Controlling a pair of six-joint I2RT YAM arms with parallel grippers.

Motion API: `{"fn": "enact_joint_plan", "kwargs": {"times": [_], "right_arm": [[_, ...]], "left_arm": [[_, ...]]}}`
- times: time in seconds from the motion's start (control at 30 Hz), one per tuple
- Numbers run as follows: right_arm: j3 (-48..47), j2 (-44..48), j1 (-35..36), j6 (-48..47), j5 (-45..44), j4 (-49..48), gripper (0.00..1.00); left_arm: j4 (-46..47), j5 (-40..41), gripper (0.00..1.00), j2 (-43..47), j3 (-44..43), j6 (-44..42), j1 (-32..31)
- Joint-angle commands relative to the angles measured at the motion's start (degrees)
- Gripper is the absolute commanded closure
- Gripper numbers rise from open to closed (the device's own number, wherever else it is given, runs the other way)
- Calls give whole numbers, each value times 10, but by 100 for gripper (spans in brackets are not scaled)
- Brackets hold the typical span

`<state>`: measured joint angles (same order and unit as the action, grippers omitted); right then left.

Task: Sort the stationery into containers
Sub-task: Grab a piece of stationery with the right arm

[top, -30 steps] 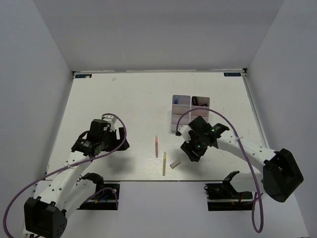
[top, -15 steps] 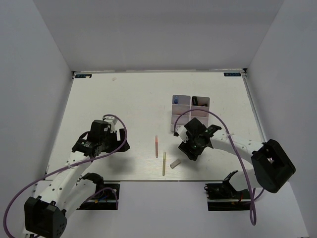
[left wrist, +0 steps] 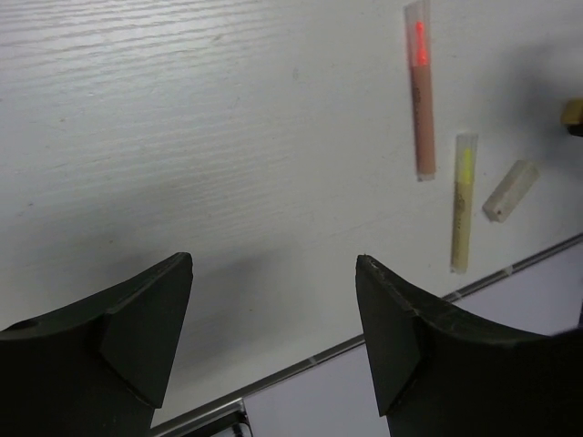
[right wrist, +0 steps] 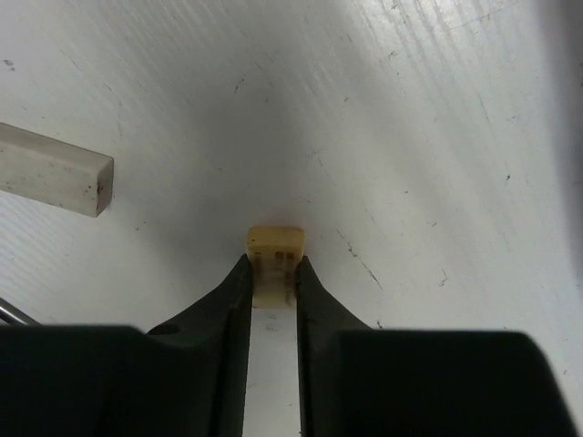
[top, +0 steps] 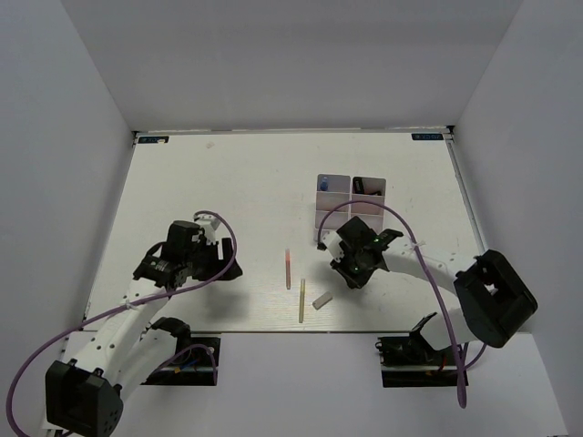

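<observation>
Both arms are built of white links joined by blocky black joint housings: the left arm (top: 123,341) and the right arm (top: 437,267). A thin purple cable (top: 364,203) loops alongside each. Black mounts (top: 412,357) sit at their bases. A small green light (top: 372,241) glows on the right wrist. The left claw (left wrist: 273,273) has broad matte-black wedge fingers; the right claw (right wrist: 271,269) has slimmer black fingers.

Top view's bright and even, lit from above, with only soft shadows on the white desk (top: 228,182). Wrist cams: desk grain's sharp, left end effector (left wrist: 273,264) goes a bit soft up close, and there's a dim shadow pooled around the tan eraser (right wrist: 274,241).
</observation>
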<state>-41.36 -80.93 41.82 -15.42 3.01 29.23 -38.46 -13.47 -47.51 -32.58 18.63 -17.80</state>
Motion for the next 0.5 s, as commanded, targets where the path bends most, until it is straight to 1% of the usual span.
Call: {"fn": "enact_joint_plan", "kwargs": {"times": [0.0, 0.07, 0.17, 0.27, 0.3, 0.37, 0.4, 0.47], "right_arm": [[-4, 22, 3, -7, 29, 13, 100], [-21, 63, 4, -30, 26, 35, 100], [-49, 125, 3, -58, 10, 47, 100], [-85, 154, 2, -88, -27, 57, 100], [-91, 154, 2, -103, -81, 53, 100], [-101, 154, 1, -112, -113, 39, 100], [-101, 153, 0, -128, -172, 22, 100], [-106, 142, -1, -138, -207, -1, 100]], "left_arm": [[29, -80, 18, 6, 6, -20, -10], [25, -77, 20, 2, 6, -27, -24], [24, -74, 20, -7, 5, -28, -28], [22, -77, 20, -11, 2, -30, -29], [22, -77, 20, -14, 3, -30, -29], [22, -78, 20, -15, 3, -30, -28], [22, -78, 20, -13, 3, -32, -29], [24, -80, 20, -14, 5, -32, -28]]}}
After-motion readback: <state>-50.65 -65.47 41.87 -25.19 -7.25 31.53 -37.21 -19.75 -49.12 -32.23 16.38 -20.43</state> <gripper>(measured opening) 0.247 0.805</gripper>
